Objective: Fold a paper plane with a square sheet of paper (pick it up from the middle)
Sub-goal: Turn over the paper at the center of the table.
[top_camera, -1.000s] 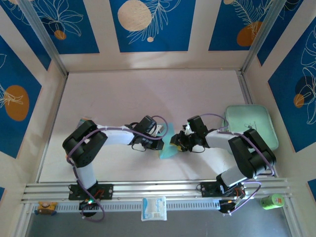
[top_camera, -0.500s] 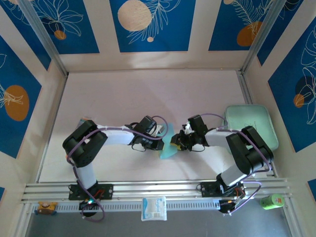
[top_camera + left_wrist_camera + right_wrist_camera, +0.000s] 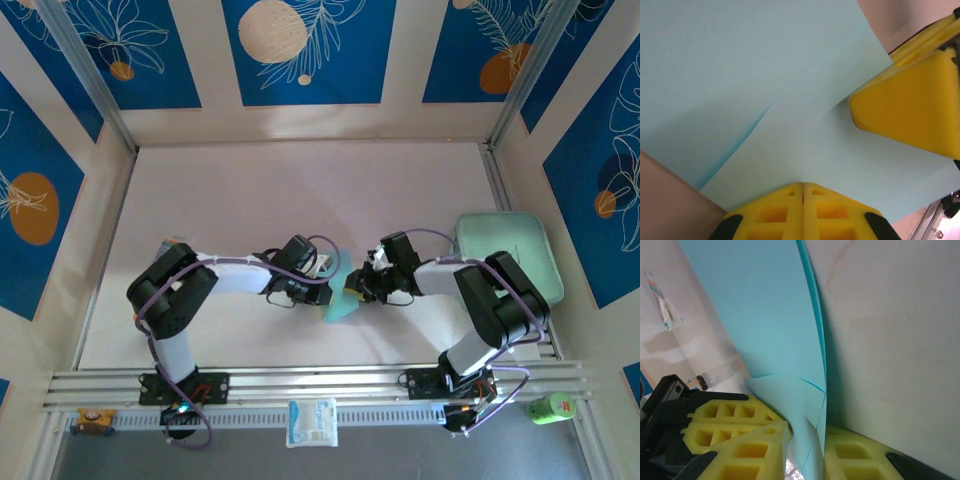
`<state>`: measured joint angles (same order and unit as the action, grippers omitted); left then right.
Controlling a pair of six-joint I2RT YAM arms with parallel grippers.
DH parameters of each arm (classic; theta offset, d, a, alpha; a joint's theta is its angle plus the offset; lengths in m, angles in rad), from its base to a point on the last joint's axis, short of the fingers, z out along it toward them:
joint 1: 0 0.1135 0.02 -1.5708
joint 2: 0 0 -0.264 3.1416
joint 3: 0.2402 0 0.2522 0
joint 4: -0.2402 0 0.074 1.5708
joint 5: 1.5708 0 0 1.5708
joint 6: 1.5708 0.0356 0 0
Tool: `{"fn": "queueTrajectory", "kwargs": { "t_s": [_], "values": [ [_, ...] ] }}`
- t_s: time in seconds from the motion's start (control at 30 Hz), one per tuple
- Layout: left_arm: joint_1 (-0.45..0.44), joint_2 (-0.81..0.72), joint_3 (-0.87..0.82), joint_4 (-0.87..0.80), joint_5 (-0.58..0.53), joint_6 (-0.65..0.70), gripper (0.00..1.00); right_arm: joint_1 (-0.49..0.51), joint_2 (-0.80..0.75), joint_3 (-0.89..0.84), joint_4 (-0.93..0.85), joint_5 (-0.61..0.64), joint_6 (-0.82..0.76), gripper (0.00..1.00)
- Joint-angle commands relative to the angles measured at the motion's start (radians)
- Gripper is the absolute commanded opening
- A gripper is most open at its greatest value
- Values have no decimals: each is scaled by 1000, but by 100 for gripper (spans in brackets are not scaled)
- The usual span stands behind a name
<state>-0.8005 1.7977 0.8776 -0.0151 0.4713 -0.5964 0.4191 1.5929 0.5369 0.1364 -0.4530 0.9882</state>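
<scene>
- Light-blue paper (image 3: pixel 338 305) sits mid-table in the top view, between left gripper (image 3: pixel 326 270) and right gripper (image 3: pixel 356 288).
- Left wrist: fingers (image 3: pixel 775 212) pressed together, pinching the paper's edge.
- Right wrist: paper passes between fingers (image 3: pixel 740 440); whether clamped, cannot tell.

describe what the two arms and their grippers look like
The left arm and right arm have white links between bulky black joint housings, with thin purple cables looped along them. The left gripper and right gripper carry yellow foam pads with square cut-outs, wedge-shaped towards the tips.
</scene>
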Motion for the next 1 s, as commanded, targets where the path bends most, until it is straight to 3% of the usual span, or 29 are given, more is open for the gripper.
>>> {"fn": "queueTrajectory", "kwargs": {
  "t_s": [0.0, 0.2, 0.37, 0.47, 0.8, 0.97],
  "values": [
    [5, 6, -11, 6, 25, -3, 3, -9, 40, 18, 88, 51, -39, 20],
    [4, -23, -14, 12, 16, -12, 9, -17, 29, 7, 90, 44, -42, 10],
    [5, -97, -27, 0, -29, -13, 22, -20, -40, 12, 21, 65, -66, 5],
    [4, -162, -48, -1, -69, -17, 28, -13, -92, 34, -71, 110, -76, 4],
    [7, -367, -116, -7, -121, -46, 33, 86, -316, 199, -576, 368, 38, 3],
    [6, -415, -121, -25, -135, -62, 36, 116, -453, 210, -671, 457, 116, 3]
  ]
}}
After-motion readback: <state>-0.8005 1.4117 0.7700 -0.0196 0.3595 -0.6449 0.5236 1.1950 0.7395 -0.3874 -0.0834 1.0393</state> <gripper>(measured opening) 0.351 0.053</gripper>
